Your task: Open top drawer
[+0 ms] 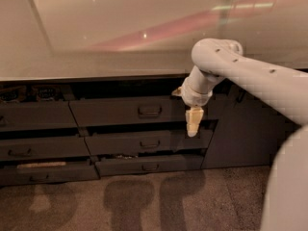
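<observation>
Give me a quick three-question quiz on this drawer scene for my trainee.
1. True or false: the claw is gripping the top drawer by its handle.
2. The claw points: A up, B down, C sideways.
3. Fill in: ___ narrower drawer fronts sit below the top drawer.
Key: 1 false, it hangs right of the handle, before the drawer's right end; 2 B; 3 two.
</observation>
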Controlling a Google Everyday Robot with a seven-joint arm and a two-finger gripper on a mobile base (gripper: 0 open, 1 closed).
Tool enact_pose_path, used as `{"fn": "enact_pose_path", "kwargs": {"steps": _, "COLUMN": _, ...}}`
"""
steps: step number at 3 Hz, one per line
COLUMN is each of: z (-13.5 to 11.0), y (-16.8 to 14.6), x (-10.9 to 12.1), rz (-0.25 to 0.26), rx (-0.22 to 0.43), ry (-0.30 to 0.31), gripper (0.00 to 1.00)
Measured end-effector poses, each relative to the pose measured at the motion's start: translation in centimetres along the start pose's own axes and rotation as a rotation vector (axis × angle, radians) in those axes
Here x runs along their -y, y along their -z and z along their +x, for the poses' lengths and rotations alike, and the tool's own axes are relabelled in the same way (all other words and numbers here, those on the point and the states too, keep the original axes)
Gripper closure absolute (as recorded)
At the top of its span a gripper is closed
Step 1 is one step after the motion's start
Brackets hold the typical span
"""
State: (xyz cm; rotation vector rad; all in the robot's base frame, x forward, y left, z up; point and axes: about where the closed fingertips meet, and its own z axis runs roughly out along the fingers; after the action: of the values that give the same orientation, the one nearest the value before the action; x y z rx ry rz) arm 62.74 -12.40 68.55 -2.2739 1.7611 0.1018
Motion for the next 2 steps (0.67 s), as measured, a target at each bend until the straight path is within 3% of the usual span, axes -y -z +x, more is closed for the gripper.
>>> {"fn": "enact_pose_path", "kwargs": {"steps": 1, "z": 2.29, "y": -2.65, "x": 0.19, "rz": -0.075, "rx": -0.011, "ry": -0.030, "gripper": 0.00}}
{"fn": "enact_pose_path", "kwargs": {"steps": 2, "z": 2.29, "y": -2.65, "x": 0.19, "rz": -0.075, "rx": -0.011, "ry": -0.030, "gripper": 0.00}}
